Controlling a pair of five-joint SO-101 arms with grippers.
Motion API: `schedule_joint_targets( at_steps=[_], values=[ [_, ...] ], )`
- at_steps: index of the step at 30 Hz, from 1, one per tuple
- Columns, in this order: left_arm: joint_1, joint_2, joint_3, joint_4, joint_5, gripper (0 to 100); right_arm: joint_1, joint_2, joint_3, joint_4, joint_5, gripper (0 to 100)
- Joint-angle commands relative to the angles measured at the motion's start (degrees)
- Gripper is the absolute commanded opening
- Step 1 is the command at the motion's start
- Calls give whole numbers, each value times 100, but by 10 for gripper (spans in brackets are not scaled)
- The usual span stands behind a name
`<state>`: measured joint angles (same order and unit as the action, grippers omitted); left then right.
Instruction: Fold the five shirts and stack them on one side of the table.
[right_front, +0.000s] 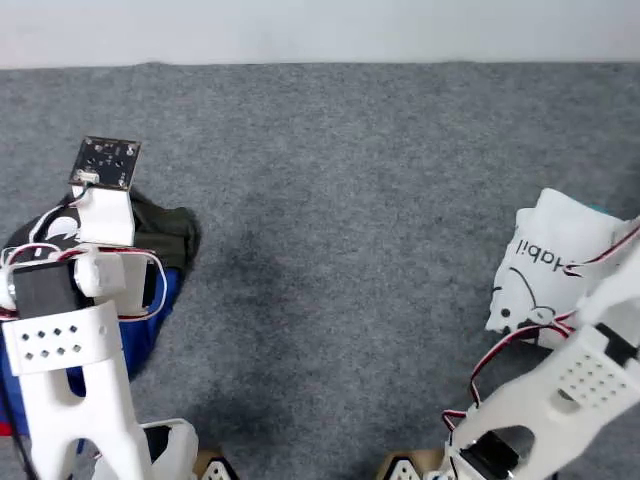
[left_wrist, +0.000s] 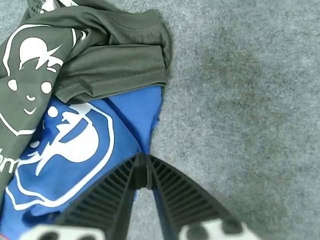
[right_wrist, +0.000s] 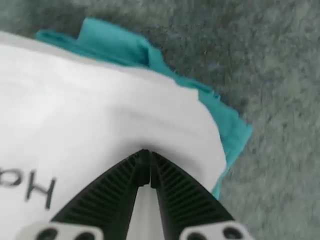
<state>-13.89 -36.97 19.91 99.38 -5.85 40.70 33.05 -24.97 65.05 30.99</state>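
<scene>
A dark green shirt with a white cartoon print lies crumpled on top of a blue shirt at the table's left side. My left gripper is shut, its tips together just over the blue shirt's edge. In the high view the left arm covers much of the green shirt and the blue shirt. At the right edge a folded white shirt with dark print lies on a teal shirt. My right gripper is shut over the white shirt.
The grey felt table cover stretches bare between the two piles. The right arm comes in from the front right corner, with red and white cables beside the white shirt. A pale wall runs along the far edge.
</scene>
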Motion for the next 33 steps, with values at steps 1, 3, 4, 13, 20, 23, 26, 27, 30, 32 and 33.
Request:
schedule_joint_targets(
  at_steps=[1, 3, 4, 13, 20, 23, 26, 27, 30, 32, 33],
  values=[
    [-18, -105, -13, 97, -35, 6, 13, 127, -237, -734, 62, 10],
    [-18, -105, -13, 97, -44, 6, -48, 215, -237, -1007, 70, 10],
    [-18, -97, -22, 97, -44, 6, -75, 224, -246, -1042, 70, 10],
    [-18, -105, -22, 97, -44, 6, -84, -549, -264, 57, 53, 10],
    [-26, -114, -40, 97, -44, 6, -84, -1024, -255, 57, 35, 10],
    [0, -114, -40, 97, -44, 6, -259, -778, -255, -338, 35, 10],
    [9, -114, -40, 97, -44, 6, -426, -374, -255, -611, 35, 10],
    [9, -114, -40, 97, -44, 6, -453, -268, -255, -655, 35, 10],
    [9, -114, -40, 105, -44, 6, -488, -110, -255, -576, 35, 10],
    [9, -123, -48, 105, -44, 6, -497, -286, -264, -233, 26, 10],
    [9, -123, -57, 105, -44, 6, -549, -418, -264, -40, 26, 10]
  ],
)
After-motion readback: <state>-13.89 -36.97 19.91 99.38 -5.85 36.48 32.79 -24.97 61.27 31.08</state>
